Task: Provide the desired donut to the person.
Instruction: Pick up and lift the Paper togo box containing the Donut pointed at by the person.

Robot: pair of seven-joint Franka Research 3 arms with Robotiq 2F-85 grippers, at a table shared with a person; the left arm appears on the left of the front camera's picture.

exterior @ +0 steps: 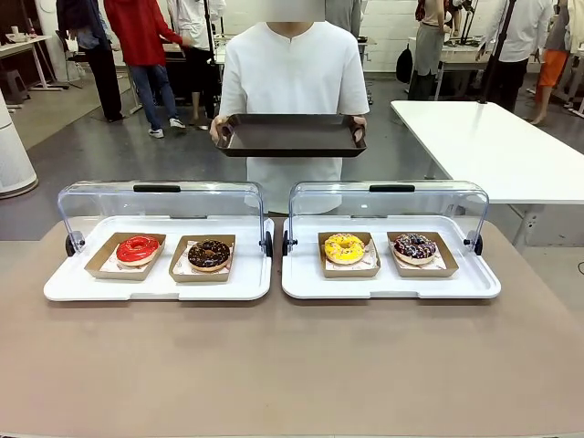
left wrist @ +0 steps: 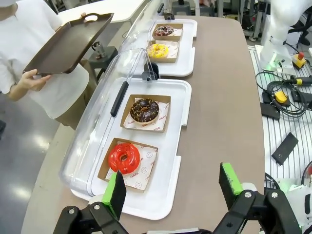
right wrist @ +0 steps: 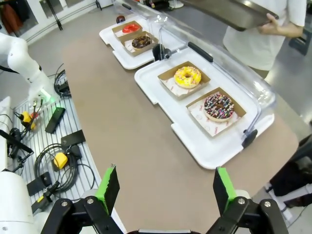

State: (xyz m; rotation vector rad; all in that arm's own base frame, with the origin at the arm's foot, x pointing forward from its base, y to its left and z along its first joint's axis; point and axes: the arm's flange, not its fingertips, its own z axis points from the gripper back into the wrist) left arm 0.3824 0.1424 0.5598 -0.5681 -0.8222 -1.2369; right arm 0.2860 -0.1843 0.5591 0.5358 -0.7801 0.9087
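Observation:
The person (exterior: 292, 82) in a white shirt stands at the far side of the table and holds a dark tray (exterior: 290, 134) level with both hands. Four donuts lie in brown paper boats on two white trays with raised clear lids. The left white tray (exterior: 160, 283) holds a red donut (exterior: 138, 248) and a chocolate donut (exterior: 209, 254). On the right white tray (exterior: 392, 285) are a yellow donut (exterior: 344, 247) and a dark sprinkled donut (exterior: 415, 246). My left gripper (left wrist: 173, 187) is open high above the table, well short of the red donut (left wrist: 124, 158). My right gripper (right wrist: 163, 187) is open, short of the sprinkled donut (right wrist: 219, 106).
The brown table (exterior: 292, 365) is bare in front of the two white trays. A white table (exterior: 493, 146) stands at the back right. Other people move about far behind. Cables and boxes lie on the metal bench (left wrist: 287, 122) beside the table.

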